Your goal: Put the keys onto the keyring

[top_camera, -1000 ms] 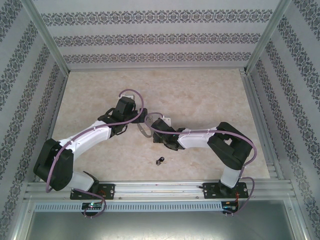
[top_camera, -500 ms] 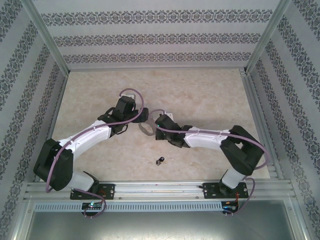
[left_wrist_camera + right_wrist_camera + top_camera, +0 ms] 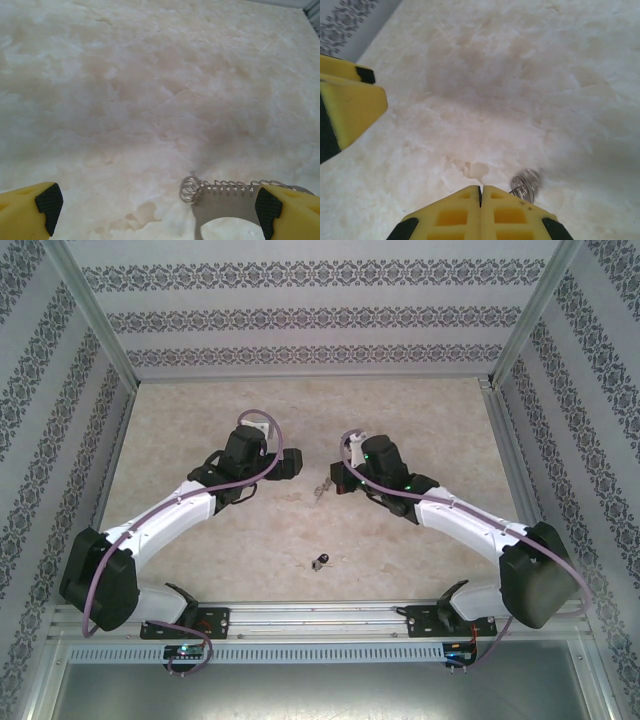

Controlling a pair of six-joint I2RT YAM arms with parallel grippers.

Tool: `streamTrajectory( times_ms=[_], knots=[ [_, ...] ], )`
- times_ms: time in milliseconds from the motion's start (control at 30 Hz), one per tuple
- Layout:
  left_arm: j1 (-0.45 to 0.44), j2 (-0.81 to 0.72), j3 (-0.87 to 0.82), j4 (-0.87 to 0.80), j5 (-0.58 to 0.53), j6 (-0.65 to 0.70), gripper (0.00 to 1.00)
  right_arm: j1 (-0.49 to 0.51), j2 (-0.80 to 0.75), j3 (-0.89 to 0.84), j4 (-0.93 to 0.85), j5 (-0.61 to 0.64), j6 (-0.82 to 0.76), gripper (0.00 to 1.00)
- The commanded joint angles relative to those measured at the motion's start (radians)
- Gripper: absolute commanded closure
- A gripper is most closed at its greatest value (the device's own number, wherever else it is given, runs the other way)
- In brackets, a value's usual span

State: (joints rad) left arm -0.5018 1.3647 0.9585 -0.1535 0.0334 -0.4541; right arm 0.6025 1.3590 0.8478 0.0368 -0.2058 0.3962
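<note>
The keyring (image 3: pixel 322 489) is a flat grey loop with a wire coil along one edge. It hangs upright at the tip of my right gripper (image 3: pixel 331 483). In the right wrist view that gripper (image 3: pixel 480 190) is shut, and the keyring's coil (image 3: pixel 526 183) pokes out blurred past its fingers. My left gripper (image 3: pixel 298 464) stands open just left of it. In the left wrist view the keyring (image 3: pixel 225 206) sits by the right pad (image 3: pixel 267 210) of the open left gripper (image 3: pixel 158 204). One small black-headed key (image 3: pixel 320 561) lies on the table nearer the front.
The marble-patterned table (image 3: pixel 420 420) is walled by patterned panels, with aluminium rails (image 3: pixel 520 490) along the right side and front. One yellow finger of the left gripper (image 3: pixel 350 107) shows at the left of the right wrist view.
The right arm has stretched out and swung its gripper back and to the right. The keyring has risen from lying flat to upright. The left gripper shifted slightly back and stays open.
</note>
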Motion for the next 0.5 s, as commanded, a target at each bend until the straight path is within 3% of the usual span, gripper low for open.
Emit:
streamTrajectory(
  times_ms=[0,133,300,467],
  knots=[
    [0.012,-0.016,0.031,-0.039,0.067,-0.009,0.0,-0.037,-0.034,-0.022,0.064,-0.205,-0.072,1.0],
    [0.012,-0.016,0.031,-0.037,0.093,-0.013,0.0,-0.059,-0.035,-0.013,0.073,-0.281,-0.095,1.0],
    [0.012,-0.014,0.031,-0.004,0.22,0.022,0.01,-0.084,-0.025,-0.01,0.115,-0.326,-0.1,1.0],
    [0.012,-0.015,0.054,0.01,0.332,0.015,0.13,-0.135,-0.019,-0.025,0.217,-0.395,-0.051,1.0]
  ],
)
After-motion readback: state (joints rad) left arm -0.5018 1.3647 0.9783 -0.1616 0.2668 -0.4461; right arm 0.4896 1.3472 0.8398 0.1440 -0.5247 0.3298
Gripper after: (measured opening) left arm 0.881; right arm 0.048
